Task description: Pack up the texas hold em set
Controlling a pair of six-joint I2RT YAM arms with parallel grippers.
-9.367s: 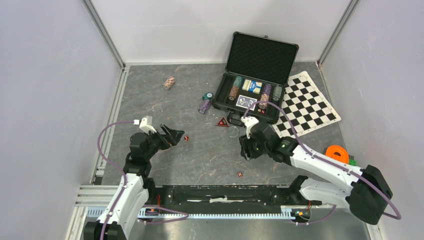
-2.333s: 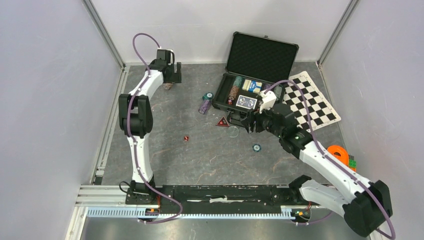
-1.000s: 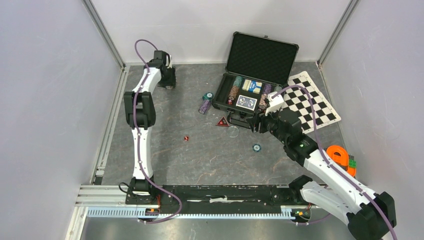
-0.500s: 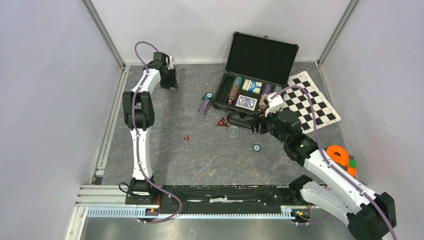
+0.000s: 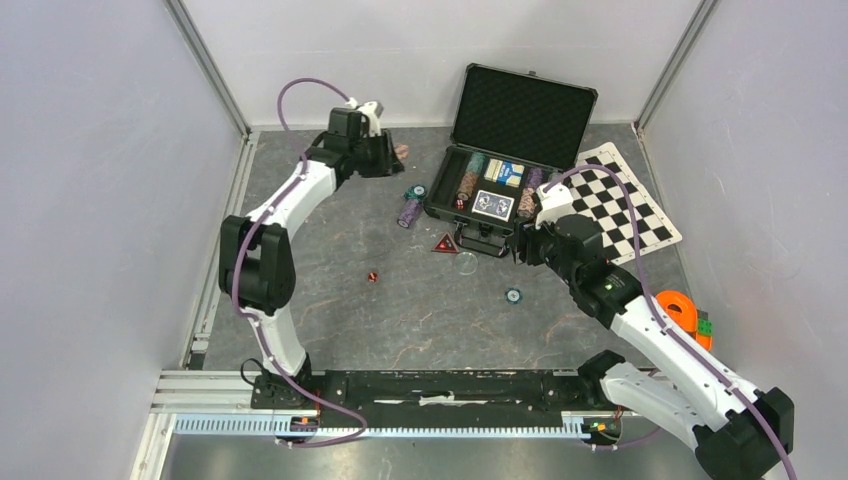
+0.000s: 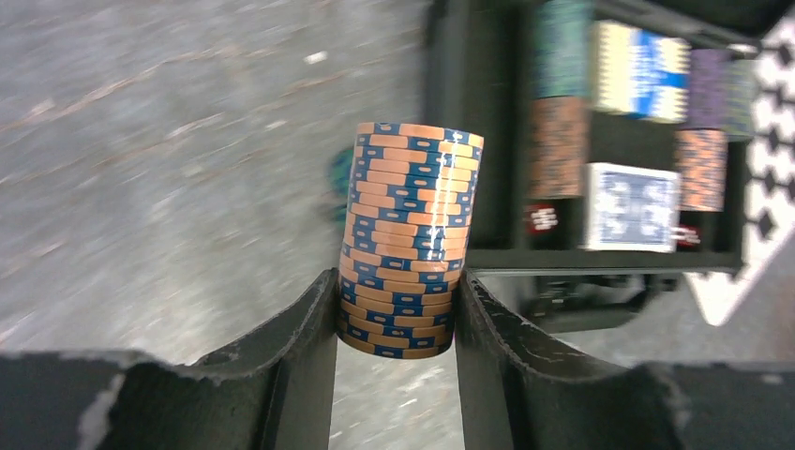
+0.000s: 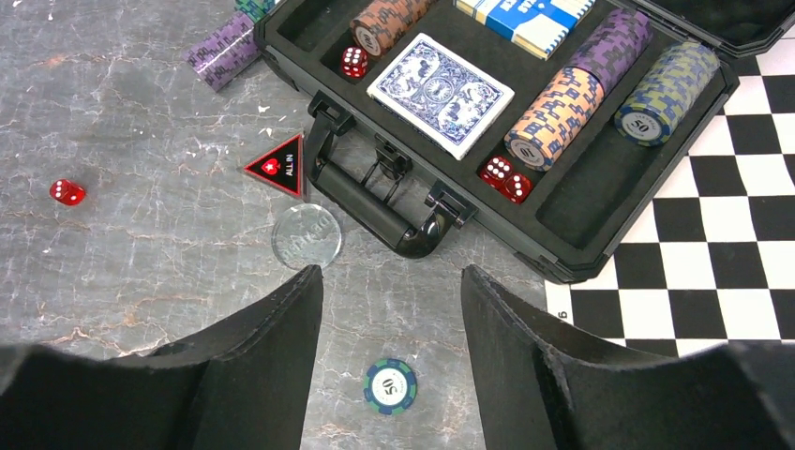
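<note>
The black case [image 5: 437, 212] lies open at the back, holding chip rows, a blue card deck [image 7: 441, 94] and red dice [image 7: 506, 178]. My left gripper [image 5: 388, 155] is shut on a stack of orange-and-blue chips [image 6: 409, 234], held in the air left of the case. My right gripper [image 7: 389, 277] hangs open over the table in front of the case handle, nothing between its fingers. Below it lies a single blue-and-green chip [image 7: 390, 386]. A red triangular marker [image 7: 279, 167], a clear disc [image 7: 307, 236], a loose red die [image 5: 372, 276] and a purple chip stack [image 5: 408, 212] lie on the table.
A black-and-white checkered mat [image 5: 620, 205] lies right of the case, partly under it. An orange ring [image 5: 675, 305] sits by the right wall. A few green chips [image 5: 415, 192] lie beside the case's left end. Walls close in on three sides.
My left arm has swung from the far left corner rightward toward the case, carrying the orange-and-blue chip stack off the table. The right arm has risen and shifted.
</note>
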